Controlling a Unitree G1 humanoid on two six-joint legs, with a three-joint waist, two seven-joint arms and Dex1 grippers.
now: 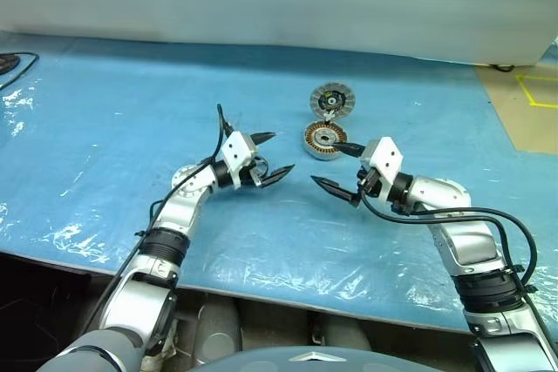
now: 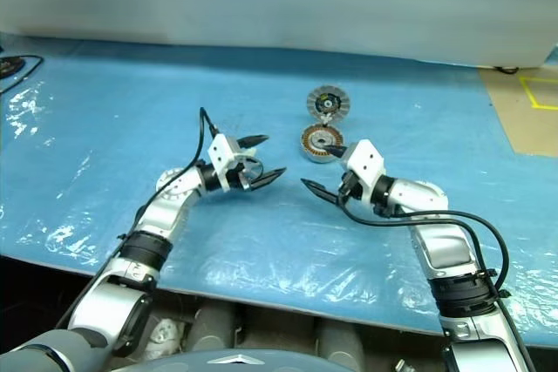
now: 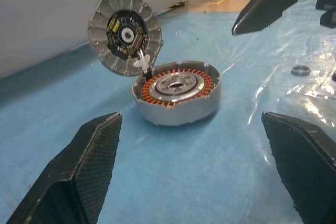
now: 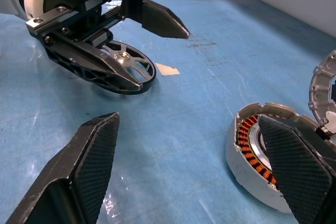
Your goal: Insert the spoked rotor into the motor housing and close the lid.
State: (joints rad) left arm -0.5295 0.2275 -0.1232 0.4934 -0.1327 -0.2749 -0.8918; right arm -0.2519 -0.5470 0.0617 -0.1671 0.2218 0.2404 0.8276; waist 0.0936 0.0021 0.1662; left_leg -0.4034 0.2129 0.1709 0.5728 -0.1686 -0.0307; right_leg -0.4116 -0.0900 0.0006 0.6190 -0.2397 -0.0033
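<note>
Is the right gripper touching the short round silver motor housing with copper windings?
Apart. In the left wrist view, blue mat shows between the motor housing and the black fingertip of the right gripper, whose open fingers hold nothing.

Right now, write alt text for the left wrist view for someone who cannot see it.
A round silver motor housing with copper windings sits on a blue plastic-covered table, its hinged lid standing open behind it. The left gripper frames it, open and empty, with one finger of the right gripper beyond. A small dark ring lies on the table nearby.
</note>
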